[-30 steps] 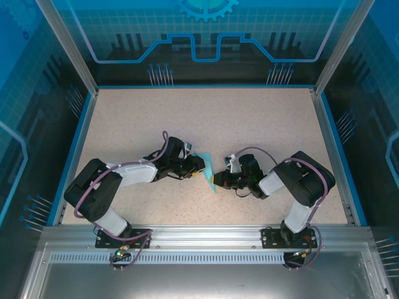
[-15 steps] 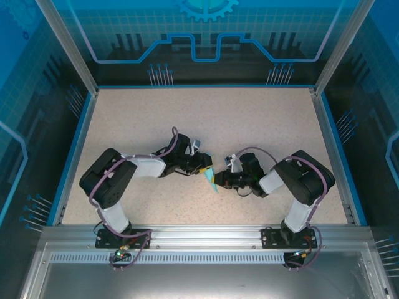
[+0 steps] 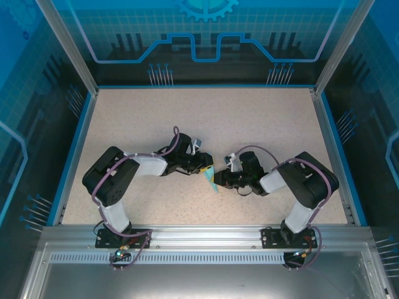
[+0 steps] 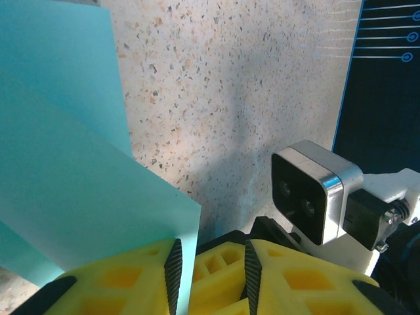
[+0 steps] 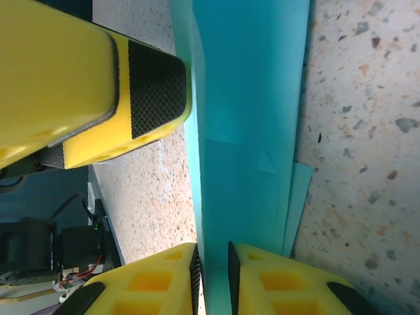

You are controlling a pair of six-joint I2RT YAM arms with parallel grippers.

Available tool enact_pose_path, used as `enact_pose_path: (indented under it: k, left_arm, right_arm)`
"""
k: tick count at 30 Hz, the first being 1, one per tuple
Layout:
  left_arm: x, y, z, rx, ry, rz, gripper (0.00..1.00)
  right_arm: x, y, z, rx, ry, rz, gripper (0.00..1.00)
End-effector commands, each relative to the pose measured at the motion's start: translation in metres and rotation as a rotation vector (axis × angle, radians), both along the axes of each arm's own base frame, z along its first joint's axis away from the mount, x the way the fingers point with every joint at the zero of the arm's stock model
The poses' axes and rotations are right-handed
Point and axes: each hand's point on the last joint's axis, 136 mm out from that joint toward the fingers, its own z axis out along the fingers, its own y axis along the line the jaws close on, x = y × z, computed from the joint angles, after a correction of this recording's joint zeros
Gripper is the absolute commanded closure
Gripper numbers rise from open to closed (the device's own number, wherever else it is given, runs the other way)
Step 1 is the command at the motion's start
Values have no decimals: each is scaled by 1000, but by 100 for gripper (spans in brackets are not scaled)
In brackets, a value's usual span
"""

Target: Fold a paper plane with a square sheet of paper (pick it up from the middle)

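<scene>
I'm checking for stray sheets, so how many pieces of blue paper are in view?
1: the folded sheet of paper, between the jaws of the left arm and the right arm where they meet. Another could lie hidden under the arms.

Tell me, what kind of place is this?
Probably a robot lab's test booth, not a home. The left arm and right arm are bolted to a metal rail, and blue panels printed with a gear and circuit lines wall in their speckled table.
</scene>
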Motion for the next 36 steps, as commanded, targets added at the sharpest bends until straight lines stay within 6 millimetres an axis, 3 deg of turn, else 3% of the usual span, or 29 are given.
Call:
enact_pose_path:
  k: [1, 9, 28, 36]
  left_arm:
    - [2, -3, 0, 12, -18, -12, 66]
    - [1, -2, -2, 18, -13, -10, 66]
    - [-5, 3, -10, 42, 3, -9, 67]
    - [-4, 3, -6, 40, -6, -8, 67]
  right_arm:
    - [-1, -6, -9, -60, 8, 2, 79]
    - [1, -5, -6, -57, 1, 1, 83]
    - [9, 1, 8, -56, -46, 8, 80]
    - [9, 1, 7, -73, -45, 13, 90]
